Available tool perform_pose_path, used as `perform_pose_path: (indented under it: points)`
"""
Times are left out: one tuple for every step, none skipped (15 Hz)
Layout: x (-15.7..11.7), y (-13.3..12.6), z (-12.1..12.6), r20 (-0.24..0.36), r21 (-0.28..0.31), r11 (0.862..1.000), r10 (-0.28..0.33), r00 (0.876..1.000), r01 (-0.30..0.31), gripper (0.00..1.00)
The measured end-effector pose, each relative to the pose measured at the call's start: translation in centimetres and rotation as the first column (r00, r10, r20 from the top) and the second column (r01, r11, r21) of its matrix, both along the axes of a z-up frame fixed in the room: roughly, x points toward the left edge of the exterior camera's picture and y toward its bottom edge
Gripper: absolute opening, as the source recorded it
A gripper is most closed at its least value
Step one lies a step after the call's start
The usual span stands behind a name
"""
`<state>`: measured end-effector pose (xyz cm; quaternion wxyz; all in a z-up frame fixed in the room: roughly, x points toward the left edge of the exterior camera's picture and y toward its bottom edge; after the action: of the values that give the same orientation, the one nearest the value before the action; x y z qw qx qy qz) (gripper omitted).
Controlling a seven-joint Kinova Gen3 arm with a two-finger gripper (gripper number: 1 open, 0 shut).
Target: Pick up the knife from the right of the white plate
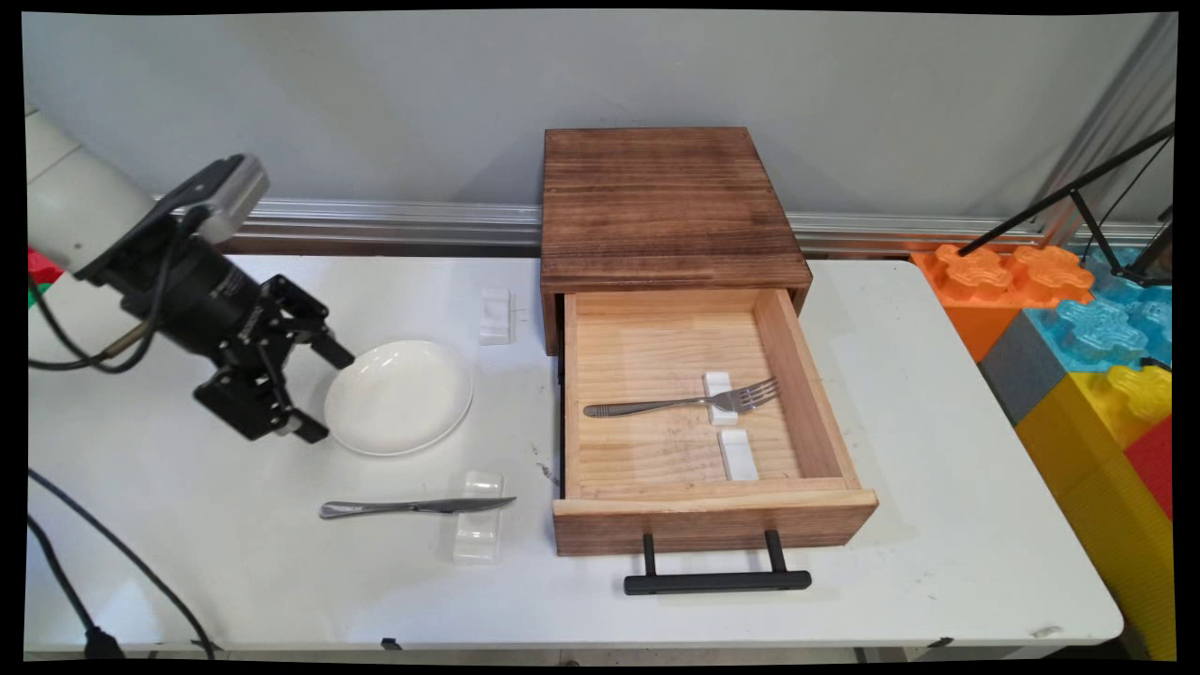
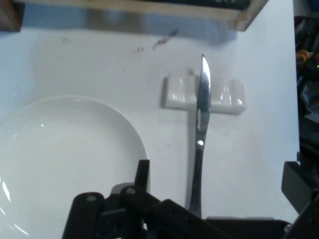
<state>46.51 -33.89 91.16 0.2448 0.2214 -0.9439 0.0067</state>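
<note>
Here, the black gripper [image 1: 319,392] hangs above the left part of the white table [image 1: 937,525], tilted down toward the right, and its two fingers stand wide apart with nothing between them. The tips reach just over the left rim of a white plate [image 1: 398,397], which lies on the table between the left edge and the middle. In the hand view one finger [image 2: 143,174] shows over the rim of the plate [image 2: 65,154], and the other finger is at the right border of that view. Near the front edge, in front of the plate, a metal knife [image 1: 412,507] lies flat with its blade across a small white rest [image 1: 478,530]; the hand view shows the knife [image 2: 200,139] running between the two fingers, its blade crossing the rest [image 2: 224,94]. Another small white rest [image 1: 496,316] stands toward the back edge, just beside the left wall of a dark wooden cabinet [image 1: 661,206] at the middle of the back edge. Its pale wooden drawer [image 1: 797,375] is pulled fully out toward the front edge, with a black handle [image 1: 717,581] at its front. Inside the drawer a metal fork [image 1: 675,404] lies with its tines on one white rest [image 1: 720,397], and a second white rest [image 1: 739,455] lies just in front of it.
</note>
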Motion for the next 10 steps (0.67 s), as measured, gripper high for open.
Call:
perform_pose_path:
  points:
    - [0.4,0.3,-0.4,-0.001,0.002,1.0,-0.003,1.0,0.003,1.0]
    - [0.7,0.5,-0.7,-0.002,0.004,1.0,-0.004,1.0,0.004,1.0]
    - [1.1,0.8,-1.2,-0.001,0.007,1.0,-0.007,1.0,0.007,1.0]
    - [1.3,1.0,-1.5,-0.002,0.008,1.0,-0.009,1.0,0.009,1.0]
    - [1.5,1.3,-2.0,-0.002,0.009,1.0,-0.013,1.0,0.013,1.0]
    - [1.6,1.4,-2.4,-0.003,0.008,1.0,-0.015,1.0,0.015,1.0]
    - [1.7,1.5,-3.1,-0.003,0.007,1.0,-0.02,1.0,0.02,1.0]
    - [1.7,1.6,-3.5,-0.003,0.004,1.0,-0.022,1.0,0.022,1.0]
    - [1.7,1.7,-4.2,-0.003,0.0,1.0,-0.026,1.0,0.026,1.0]
    - [1.7,1.8,-5.1,-0.002,-0.004,1.0,-0.03,1.0,0.03,1.0]
